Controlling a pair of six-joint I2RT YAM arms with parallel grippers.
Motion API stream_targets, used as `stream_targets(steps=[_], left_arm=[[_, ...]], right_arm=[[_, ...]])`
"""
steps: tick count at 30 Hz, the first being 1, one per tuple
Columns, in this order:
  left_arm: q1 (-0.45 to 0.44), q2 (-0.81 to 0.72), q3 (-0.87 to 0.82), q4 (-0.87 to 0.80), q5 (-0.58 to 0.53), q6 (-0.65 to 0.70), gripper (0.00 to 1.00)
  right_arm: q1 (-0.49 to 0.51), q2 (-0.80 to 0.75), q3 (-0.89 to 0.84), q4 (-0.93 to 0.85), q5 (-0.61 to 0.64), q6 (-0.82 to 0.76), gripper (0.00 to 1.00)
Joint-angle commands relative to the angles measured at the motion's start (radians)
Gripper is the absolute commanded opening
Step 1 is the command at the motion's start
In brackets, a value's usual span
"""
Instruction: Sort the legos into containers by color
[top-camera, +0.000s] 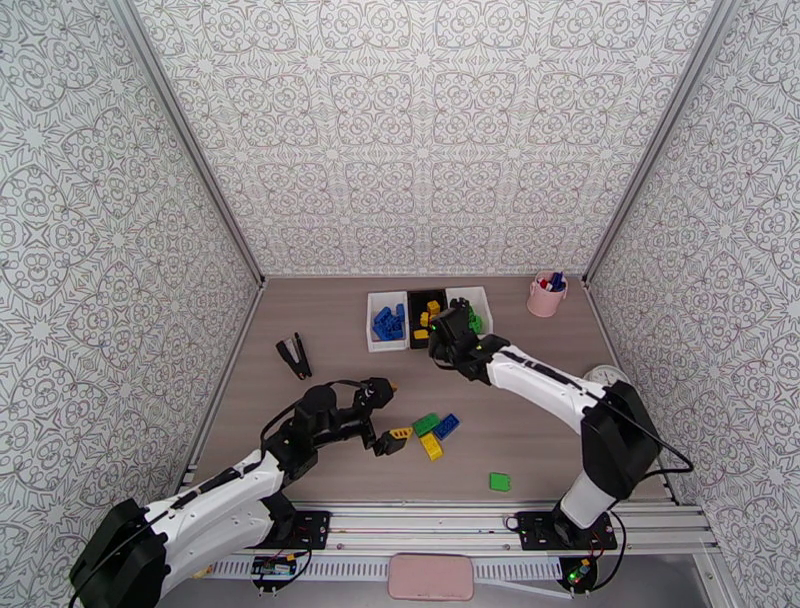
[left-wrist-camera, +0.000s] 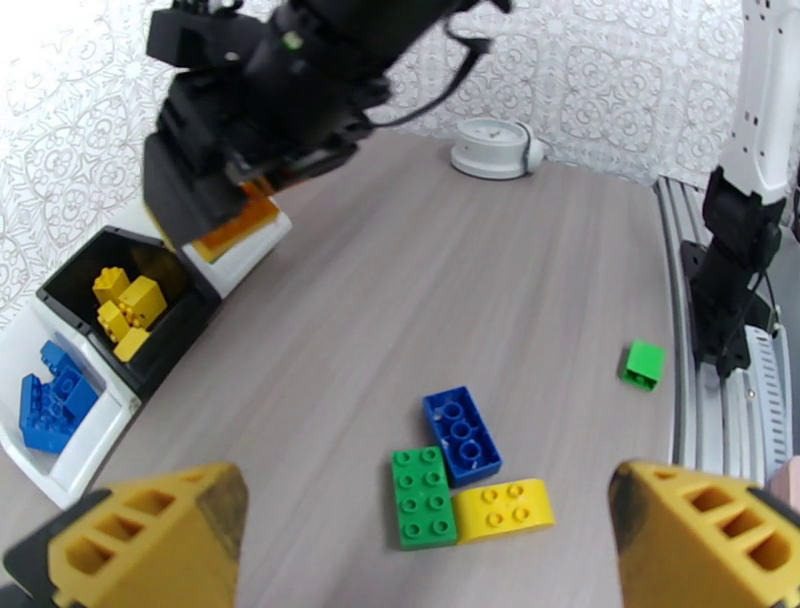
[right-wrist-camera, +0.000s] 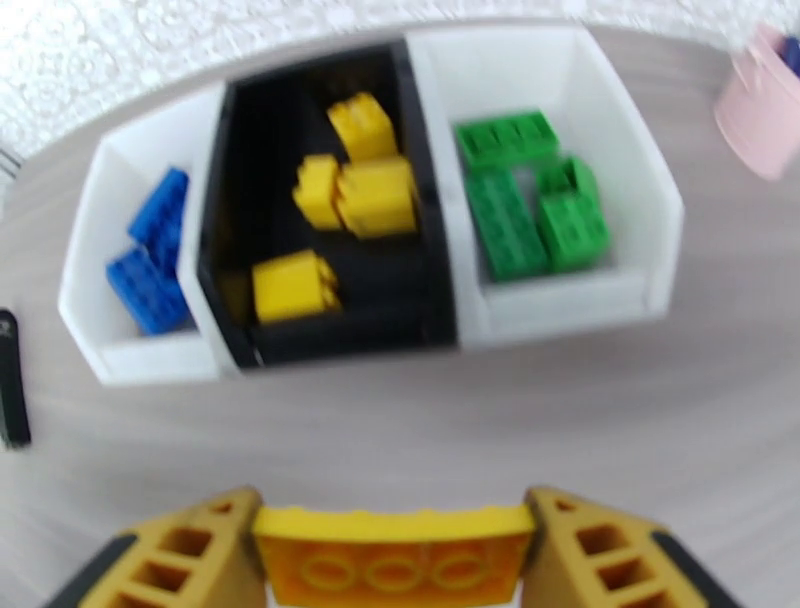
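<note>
Your right gripper (right-wrist-camera: 392, 545) has its jaws partly closed on the held yellow brick (right-wrist-camera: 392, 570), an oblong piece clamped flat between the two fingers. It hangs at the row of three bins on the far side of the table. The black bin (right-wrist-camera: 350, 335) in the middle holds yellow bricks. The left white bin (right-wrist-camera: 150, 360) holds blue ones and the right white bin (right-wrist-camera: 560, 300) holds green.

Your left gripper (left-wrist-camera: 425, 525) stands wide open and empty over a loose cluster near the table's middle. There a green brick (left-wrist-camera: 424, 497), a blue brick (left-wrist-camera: 461, 434) and a loose yellow brick (left-wrist-camera: 503, 508) lie touching one another. A lone small green brick (left-wrist-camera: 643, 363) sits well apart from them, near the right arm's base.

A black stapler (top-camera: 294, 356) lies on the left of the table. A pink pen cup (top-camera: 546, 296) stands in the far right corner.
</note>
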Motion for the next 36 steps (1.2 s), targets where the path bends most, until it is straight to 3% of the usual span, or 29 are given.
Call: stream_targets(steps=[1, 15, 21, 24, 28, 36], left_arm=[[0.009, -0.022, -0.016, 0.024, -0.043, -0.021, 1.0], [0.016, -0.045, -0.017, 0.008, -0.063, -0.002, 1.0], [0.021, -0.043, -0.018, 0.01, -0.067, -0.004, 1.0], [0.022, -0.045, -0.018, 0.01, -0.065, -0.002, 1.0], [0.035, -0.043, -0.014, 0.006, -0.028, 0.014, 1.0], [0.064, -0.027, 0.033, -0.084, 0.103, 0.132, 1.0]], right_arm=[[-0.041, 0.099, 0.138, 0.032, -0.012, -0.097, 0.6], [-0.123, 0.563, 0.722, -0.082, -0.08, -0.227, 0.6], [-0.129, 0.635, 0.858, -0.137, -0.094, -0.238, 0.71], [-0.129, 0.586, 0.808, -0.124, -0.103, -0.241, 0.81], [-0.128, 0.444, 0.612, -0.047, -0.129, -0.248, 0.91], [-0.127, 0.063, 0.065, 0.162, -0.212, -0.242, 0.95]])
